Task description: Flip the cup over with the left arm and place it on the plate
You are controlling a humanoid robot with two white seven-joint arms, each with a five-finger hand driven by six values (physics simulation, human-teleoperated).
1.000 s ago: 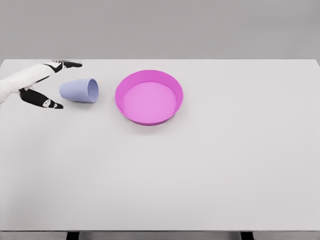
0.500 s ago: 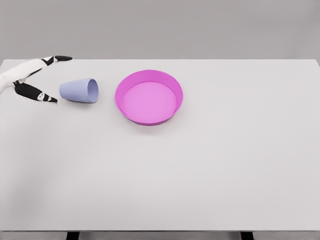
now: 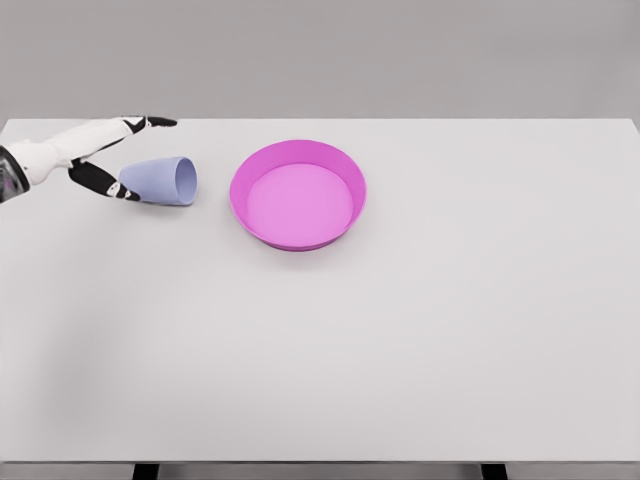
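Note:
A pale blue cup (image 3: 160, 181) lies on its side on the white table (image 3: 400, 340), its mouth facing right toward the plate. The pink plate (image 3: 298, 194) with a raised rim sits just right of the cup, apart from it. My left hand (image 3: 140, 158) comes in from the left edge with its fingers spread open. One finger reaches over the back of the cup, and the thumb touches or nearly touches the cup's closed end. The hand holds nothing.
The table's far edge runs just behind the hand and the cup. The right arm does not show.
My left hand first drew back to the left, then came right again to the cup's base. Neither the cup nor the plate has moved.

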